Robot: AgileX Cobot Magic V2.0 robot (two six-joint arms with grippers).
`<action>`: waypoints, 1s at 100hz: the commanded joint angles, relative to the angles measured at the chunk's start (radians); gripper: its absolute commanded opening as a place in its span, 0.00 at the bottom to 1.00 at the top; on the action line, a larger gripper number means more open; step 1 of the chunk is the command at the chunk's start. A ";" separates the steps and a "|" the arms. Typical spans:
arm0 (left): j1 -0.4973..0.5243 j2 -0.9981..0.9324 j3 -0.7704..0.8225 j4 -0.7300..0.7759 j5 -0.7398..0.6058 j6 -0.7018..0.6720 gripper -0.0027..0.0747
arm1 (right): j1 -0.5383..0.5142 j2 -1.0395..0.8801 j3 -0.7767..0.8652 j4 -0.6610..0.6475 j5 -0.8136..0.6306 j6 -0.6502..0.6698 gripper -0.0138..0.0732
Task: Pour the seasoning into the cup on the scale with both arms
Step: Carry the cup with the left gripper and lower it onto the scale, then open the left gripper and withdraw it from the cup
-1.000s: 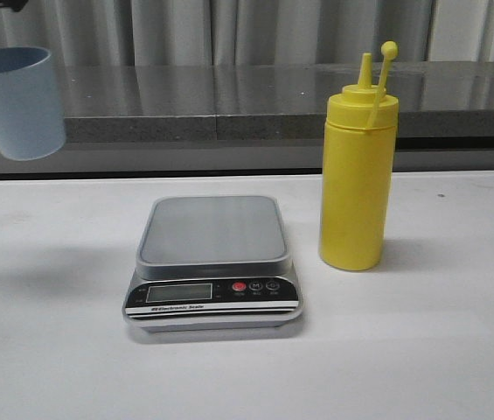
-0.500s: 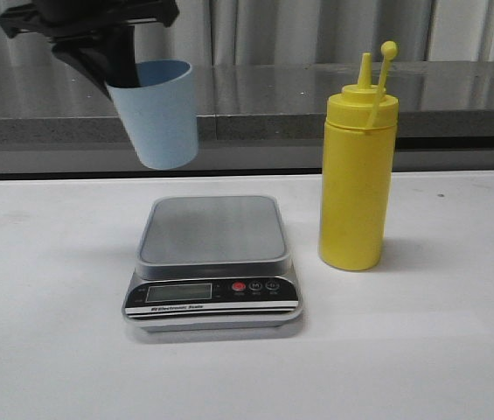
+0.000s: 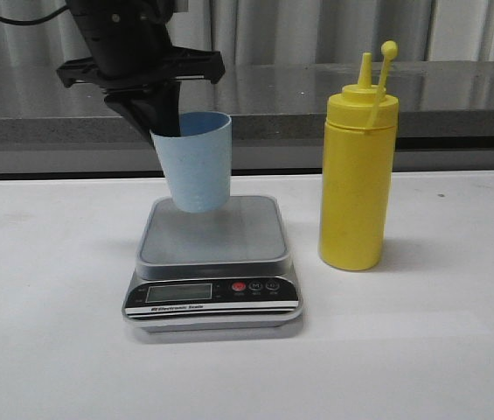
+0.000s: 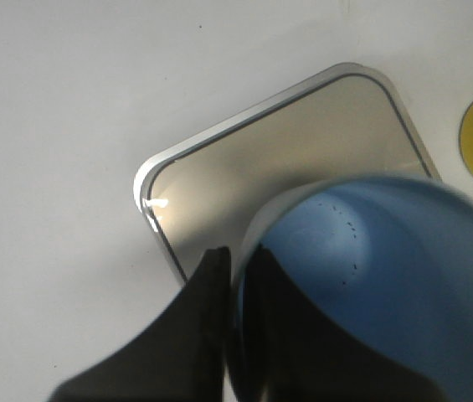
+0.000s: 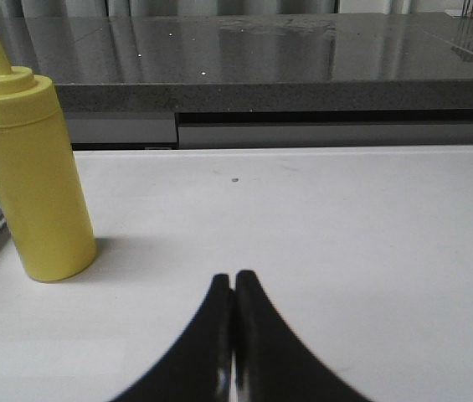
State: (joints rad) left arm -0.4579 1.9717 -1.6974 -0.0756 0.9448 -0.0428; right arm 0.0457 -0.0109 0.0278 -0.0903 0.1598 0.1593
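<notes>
My left gripper (image 3: 161, 122) is shut on the rim of the light blue cup (image 3: 196, 162) and holds it, slightly tilted, just above the back of the grey scale (image 3: 213, 262). In the left wrist view the cup (image 4: 387, 276) hangs over the scale's platform (image 4: 261, 167), with one finger inside its wall and one outside, the gripper (image 4: 234, 264) pinching the rim. The tall yellow seasoning bottle (image 3: 358, 166) stands upright on the table right of the scale, its tethered cap off the nozzle. My right gripper (image 5: 234, 289) is shut and empty, low over the table to the right of the bottle (image 5: 33, 176).
A dark grey counter ledge (image 3: 316, 92) runs along the back of the white table (image 3: 54, 350), with curtains behind it. The scale's black front panel carries an LCD display (image 3: 177, 292) and a red button (image 3: 239, 286).
My left gripper has carried the cup from the far upper left rightward and down, to just above the scale's platform. The bottle and scale have not moved.
</notes>
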 commanded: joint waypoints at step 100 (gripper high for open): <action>-0.006 0.001 -0.035 -0.047 -0.026 0.004 0.53 | -0.009 -0.020 -0.022 0.000 -0.083 -0.007 0.08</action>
State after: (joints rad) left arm -0.4579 2.0237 -1.7051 -0.1032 0.9430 -0.0424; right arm 0.0457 -0.0109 0.0278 -0.0903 0.1598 0.1593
